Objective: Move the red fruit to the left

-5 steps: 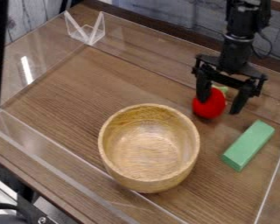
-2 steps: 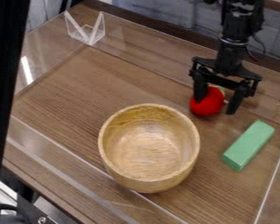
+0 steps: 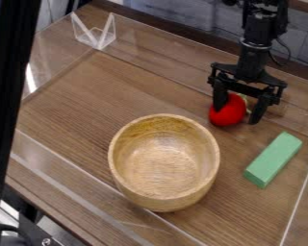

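The red fruit (image 3: pixel 226 115) is a small bright red rounded toy resting on the wooden table at the right. My black gripper (image 3: pixel 242 104) points straight down over it, open, with one finger (image 3: pixel 219 98) to the fruit's left and the other (image 3: pixel 264 106) to its right. The fingers straddle the fruit and come down close to the table. The fruit's top is partly hidden behind the gripper body.
A wooden bowl (image 3: pixel 165 160) sits in front, left of the fruit. A light green rectangular block (image 3: pixel 273 159) lies at the right near the table edge. A clear plastic stand (image 3: pixel 93 32) is at the far left back. Transparent walls edge the table.
The gripper has sunk slightly around the red fruit and stays open. The fruit has moved slightly.
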Motion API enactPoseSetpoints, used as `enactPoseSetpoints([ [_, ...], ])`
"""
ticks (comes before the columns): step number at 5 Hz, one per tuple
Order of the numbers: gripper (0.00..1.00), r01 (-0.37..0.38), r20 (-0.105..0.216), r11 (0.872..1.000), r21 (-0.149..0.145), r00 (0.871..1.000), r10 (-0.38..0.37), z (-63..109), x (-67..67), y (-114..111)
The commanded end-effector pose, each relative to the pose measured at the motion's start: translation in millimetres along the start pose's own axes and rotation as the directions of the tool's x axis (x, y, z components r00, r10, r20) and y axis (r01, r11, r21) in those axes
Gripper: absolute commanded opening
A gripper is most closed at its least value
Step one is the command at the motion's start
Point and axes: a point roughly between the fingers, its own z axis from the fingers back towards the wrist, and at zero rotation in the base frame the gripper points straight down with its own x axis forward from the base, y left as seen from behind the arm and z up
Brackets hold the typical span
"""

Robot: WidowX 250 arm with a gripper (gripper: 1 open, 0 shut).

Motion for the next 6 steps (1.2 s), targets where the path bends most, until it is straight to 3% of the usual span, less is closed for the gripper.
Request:
enactPoseSetpoints([
  [1, 1.00, -0.001, 0.064, 1.000, -0.025, 0.998, 0.003, -0.3, 14.1, -8],
  [6, 1.00, -0.030, 0.061, 0.998, -0.056, 0.998, 0.034, -10.4, 19.0, -21],
])
